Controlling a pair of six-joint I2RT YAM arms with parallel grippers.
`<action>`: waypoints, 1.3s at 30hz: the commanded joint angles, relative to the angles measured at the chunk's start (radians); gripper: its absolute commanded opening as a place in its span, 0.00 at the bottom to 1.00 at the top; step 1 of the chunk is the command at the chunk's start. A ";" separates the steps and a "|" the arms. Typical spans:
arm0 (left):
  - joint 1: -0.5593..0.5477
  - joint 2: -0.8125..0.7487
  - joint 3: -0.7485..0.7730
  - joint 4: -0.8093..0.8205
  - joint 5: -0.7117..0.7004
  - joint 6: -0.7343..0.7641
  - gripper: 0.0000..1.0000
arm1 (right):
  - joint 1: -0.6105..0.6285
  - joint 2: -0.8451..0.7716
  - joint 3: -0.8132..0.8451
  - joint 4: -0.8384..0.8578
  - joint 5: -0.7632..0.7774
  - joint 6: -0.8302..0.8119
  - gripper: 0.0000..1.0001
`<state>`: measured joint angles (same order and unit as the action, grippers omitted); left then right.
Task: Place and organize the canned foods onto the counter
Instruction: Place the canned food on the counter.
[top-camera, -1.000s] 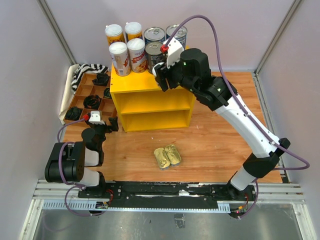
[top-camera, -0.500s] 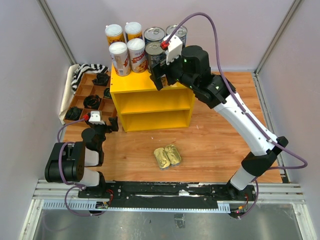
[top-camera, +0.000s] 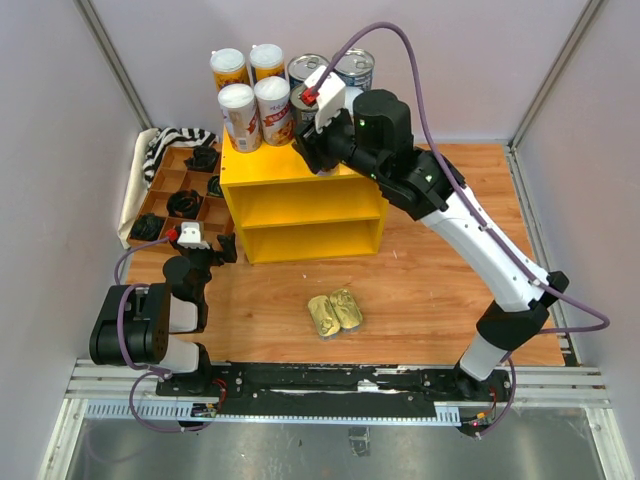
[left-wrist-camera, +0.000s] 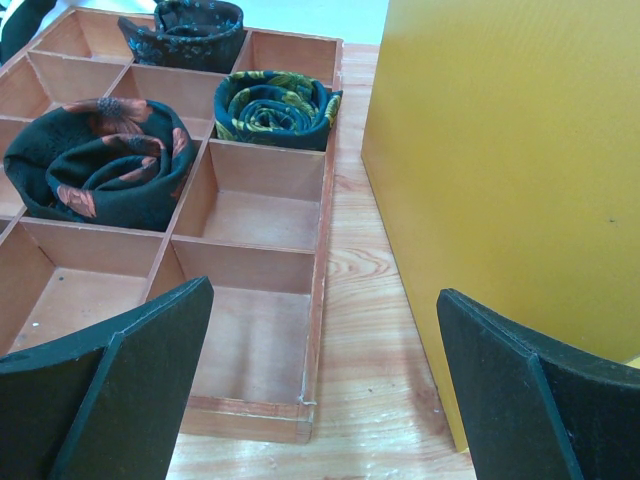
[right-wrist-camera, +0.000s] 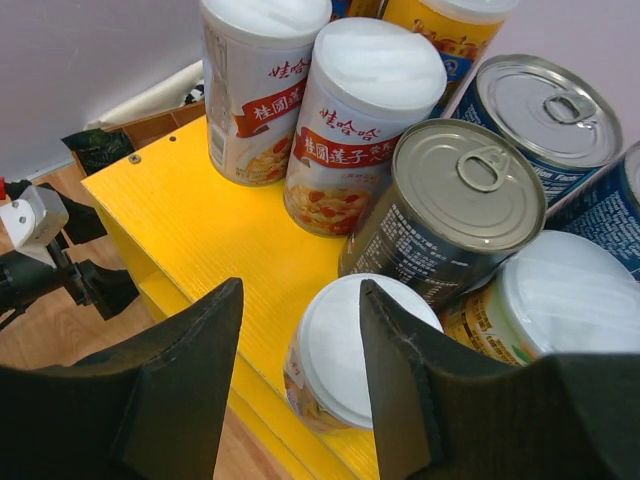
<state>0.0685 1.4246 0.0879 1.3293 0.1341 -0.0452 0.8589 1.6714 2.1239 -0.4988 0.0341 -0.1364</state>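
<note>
Yellow wooden shelf counter (top-camera: 262, 162): short white-lidded can (right-wrist-camera: 345, 355) just released on top, R gripper (right-wrist-camera: 300, 290) shifted left, jaws part apart, empty. L gripper (left-wrist-camera: 325, 290) wide apart. Two flat gold tins (top-camera: 334, 312) pending.

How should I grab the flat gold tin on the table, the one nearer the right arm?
Come straight down onto the gold tin and pinch its two short ends. It lies flat with one long side against the second tin, so a finger likely won't fit there, and it looks too low for a sideways grip.
</note>
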 joint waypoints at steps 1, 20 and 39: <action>-0.006 0.000 0.011 0.021 0.004 0.012 1.00 | 0.011 0.018 0.021 -0.032 0.013 -0.045 0.49; -0.005 0.001 0.010 0.021 0.004 0.012 0.99 | 0.015 -0.031 -0.152 0.054 0.190 -0.142 0.42; -0.006 0.000 0.010 0.021 0.004 0.012 1.00 | 0.001 -0.075 -0.116 0.057 0.106 -0.123 0.56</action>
<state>0.0685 1.4246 0.0879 1.3296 0.1341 -0.0452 0.8661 1.6474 1.9774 -0.3973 0.2012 -0.2905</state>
